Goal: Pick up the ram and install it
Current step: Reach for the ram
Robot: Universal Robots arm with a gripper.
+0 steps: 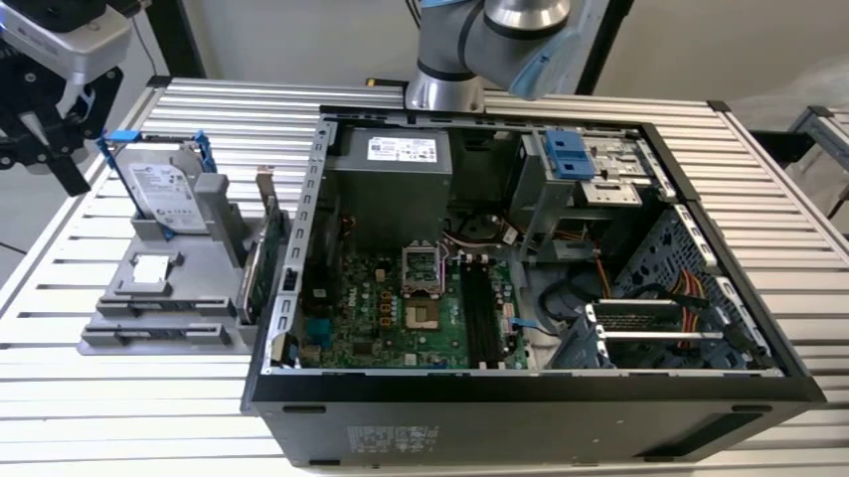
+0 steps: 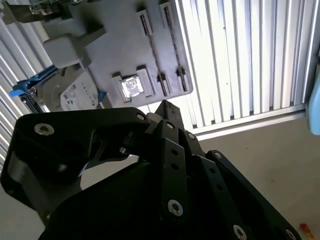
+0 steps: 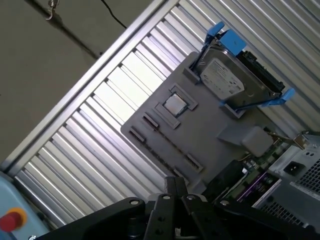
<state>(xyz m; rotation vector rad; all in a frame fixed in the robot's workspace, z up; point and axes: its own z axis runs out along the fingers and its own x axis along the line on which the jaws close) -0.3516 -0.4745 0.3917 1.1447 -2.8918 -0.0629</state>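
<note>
While the open computer case (image 1: 531,409) is sitting nearest on the slatted metal table (image 1: 133,417), with pale floor (image 1: 16,229) showing around it, the grey holder (image 1: 159,333) is lying at the exterior view's left, carrying a hard drive (image 1: 166,194) and the ram (image 1: 249,288) (standing on edge beside a green card (image 1: 273,248), next to the case). Farther back, the gripper (image 1: 70,174) is hanging up beyond the holder, jaws pressed together, clasping nothing.
</note>
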